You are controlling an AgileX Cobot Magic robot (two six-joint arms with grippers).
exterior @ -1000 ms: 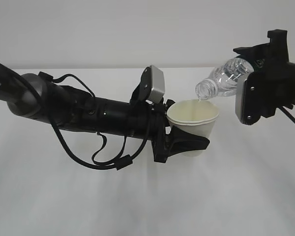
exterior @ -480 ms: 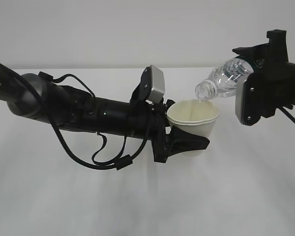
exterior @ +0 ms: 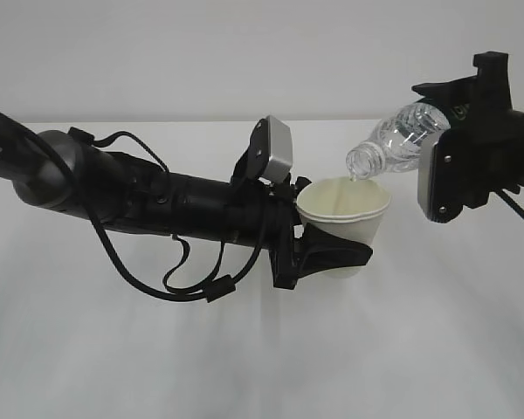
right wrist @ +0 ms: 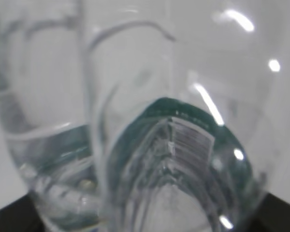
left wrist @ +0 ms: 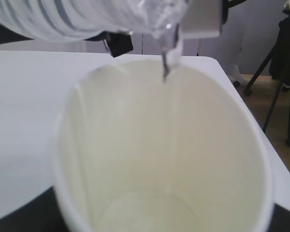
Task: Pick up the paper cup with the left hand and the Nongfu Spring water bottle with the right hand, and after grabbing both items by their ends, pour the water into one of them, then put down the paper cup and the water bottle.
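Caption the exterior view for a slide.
Right hand tips the water bottle over the paper cup held by the left hand.

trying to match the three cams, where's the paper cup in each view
Exterior view: paper cup right of centre, clamped in the left hand.
Left wrist view: the cup fills the frame, seen from above.
Right wrist view: not in it.
Shared landmark: the Nongfu Spring water bottle.

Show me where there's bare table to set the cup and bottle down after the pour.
Bare table runs along the whole front, below the left gripper and its cable loop, and below the right gripper. It is crowded only in the air at mid-height: the cup sits right under the tilted bottle, mouth over rim.
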